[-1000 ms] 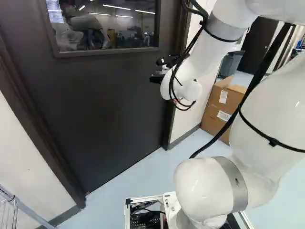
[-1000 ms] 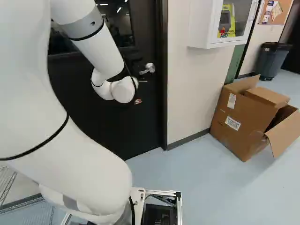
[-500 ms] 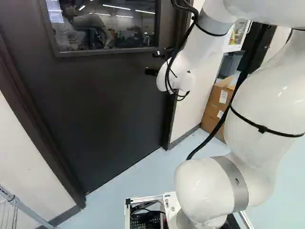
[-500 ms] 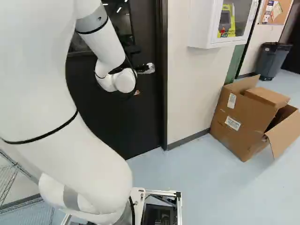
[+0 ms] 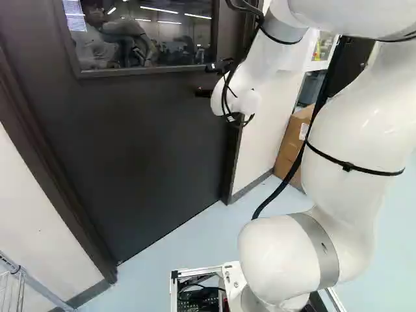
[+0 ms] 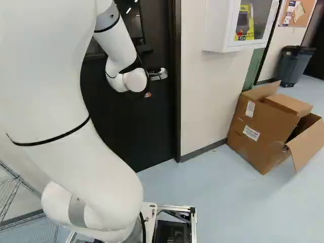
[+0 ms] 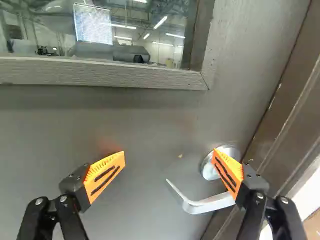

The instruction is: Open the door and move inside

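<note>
The gripper [image 5: 203,80] stands before the flat, dark door [image 5: 149,143], its jaws spread and grasping nothing; the wrist view shows two ribbed orange pads [image 7: 103,176]. One shiny metal handle [image 7: 205,206], a curved lever on a round plate [image 7: 208,168], sits on the door by one finger, which overlaps it; whether they touch I cannot tell. The right base view shows it too, just beside the arm's wrist [image 6: 135,80]. That view has more of the grey plastic bin [image 6: 294,66]; the left base view gives more of the door's one glass window [image 5: 143,36].
</note>
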{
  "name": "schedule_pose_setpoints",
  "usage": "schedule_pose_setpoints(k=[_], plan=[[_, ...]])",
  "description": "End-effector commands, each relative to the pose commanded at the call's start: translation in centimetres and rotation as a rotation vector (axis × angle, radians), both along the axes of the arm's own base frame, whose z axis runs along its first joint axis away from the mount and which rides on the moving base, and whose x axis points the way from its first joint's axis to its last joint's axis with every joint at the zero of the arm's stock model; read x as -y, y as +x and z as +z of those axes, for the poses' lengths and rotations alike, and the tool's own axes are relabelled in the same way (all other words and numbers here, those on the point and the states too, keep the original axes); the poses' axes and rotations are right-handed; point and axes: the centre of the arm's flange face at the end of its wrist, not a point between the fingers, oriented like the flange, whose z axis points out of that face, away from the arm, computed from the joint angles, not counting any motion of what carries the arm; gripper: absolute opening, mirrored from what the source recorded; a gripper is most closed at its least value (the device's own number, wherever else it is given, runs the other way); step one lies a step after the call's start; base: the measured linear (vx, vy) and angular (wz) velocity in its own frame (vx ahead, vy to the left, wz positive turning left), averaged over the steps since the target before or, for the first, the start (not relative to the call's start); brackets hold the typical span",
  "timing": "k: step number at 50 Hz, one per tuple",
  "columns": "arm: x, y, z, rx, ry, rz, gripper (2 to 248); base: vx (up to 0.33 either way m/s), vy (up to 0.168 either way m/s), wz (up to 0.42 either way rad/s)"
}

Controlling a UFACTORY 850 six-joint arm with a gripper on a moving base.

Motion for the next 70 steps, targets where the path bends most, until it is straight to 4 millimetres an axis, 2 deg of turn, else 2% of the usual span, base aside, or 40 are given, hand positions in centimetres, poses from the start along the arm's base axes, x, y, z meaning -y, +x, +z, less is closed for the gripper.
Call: schedule_pose_setpoints(k=[70], plan=[[-0.1,0.8,-7.2,-0.143,-0.001,0.002,247,0.000,0.000,0.000]])
